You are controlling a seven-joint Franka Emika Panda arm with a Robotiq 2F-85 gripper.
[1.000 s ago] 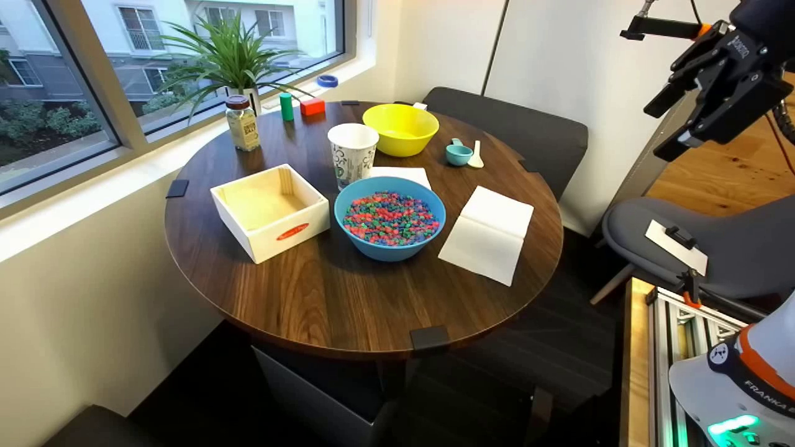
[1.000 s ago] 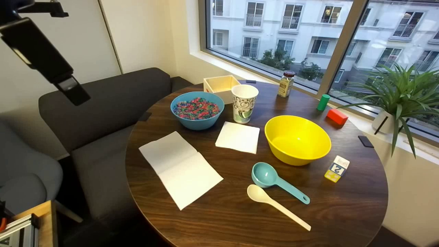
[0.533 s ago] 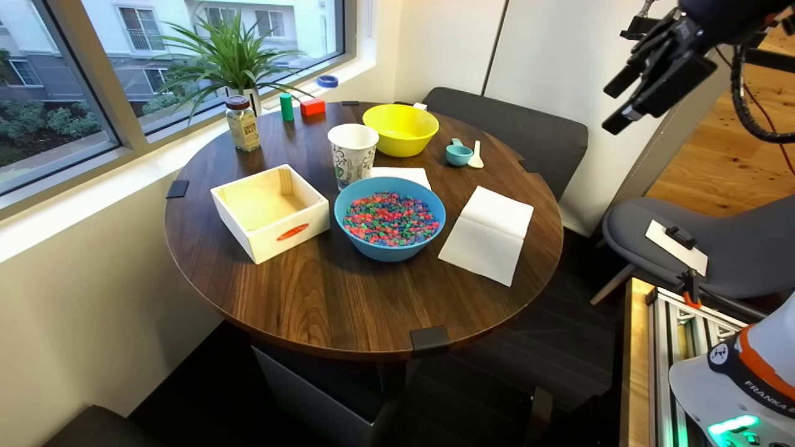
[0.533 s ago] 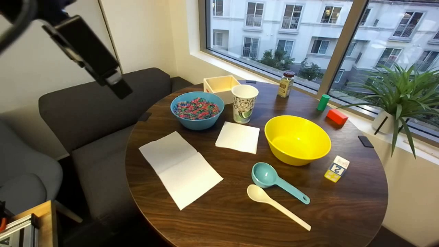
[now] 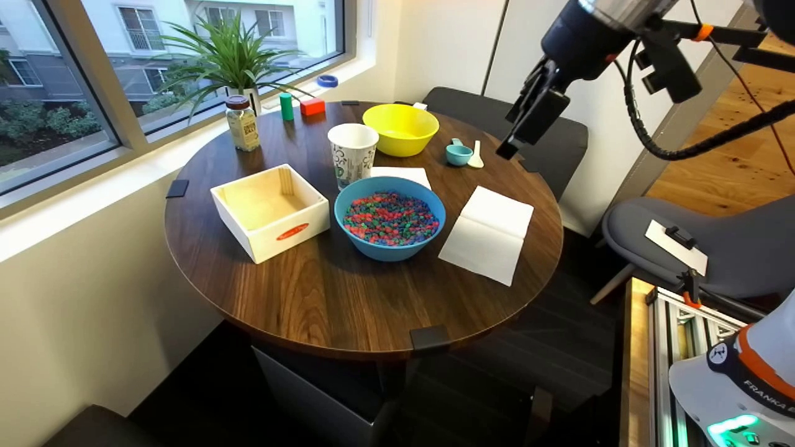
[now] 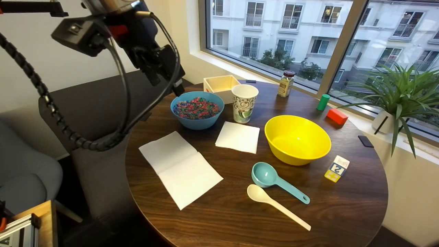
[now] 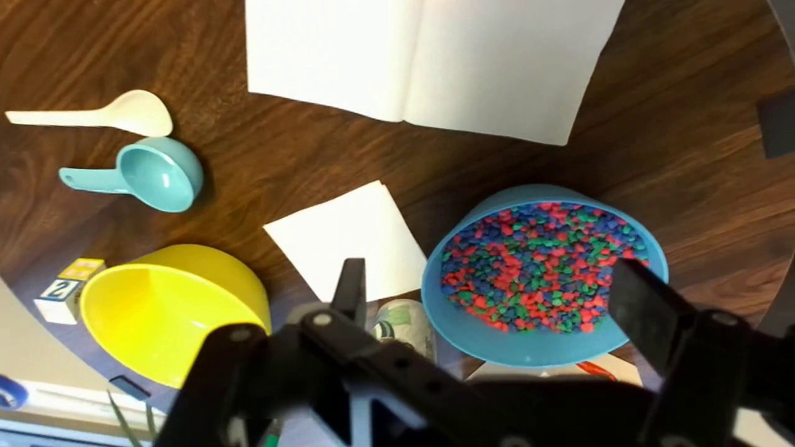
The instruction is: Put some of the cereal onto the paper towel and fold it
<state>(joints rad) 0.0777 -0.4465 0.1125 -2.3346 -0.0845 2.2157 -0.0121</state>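
Observation:
The cereal is small red, green and blue pieces (image 5: 390,218) in a blue bowl (image 5: 386,253), seen in all views. The paper towel (image 6: 183,171) lies unfolded flat on the table with a crease across it and nothing on it; it also shows in the wrist view (image 7: 484,68). A smaller folded white napkin (image 6: 237,138) lies beside the bowl. A teal scoop (image 6: 264,175) and a cream spoon (image 6: 259,194) lie side by side. My gripper (image 7: 490,273) is open and empty, in the air above the table; it shows in an exterior view (image 5: 510,131).
A patterned paper cup (image 6: 244,103) stands close to the blue bowl. A wooden box (image 5: 273,214), a yellow bowl (image 6: 296,140), a seasoning jar (image 5: 242,124), a green cylinder (image 6: 323,102), a red block (image 6: 337,116) and letter blocks (image 6: 337,168) are on the round table (image 5: 323,310).
The arm and open gripper have swung in from the side over the table, getting lower and turning to point down. The things on the table have not moved.

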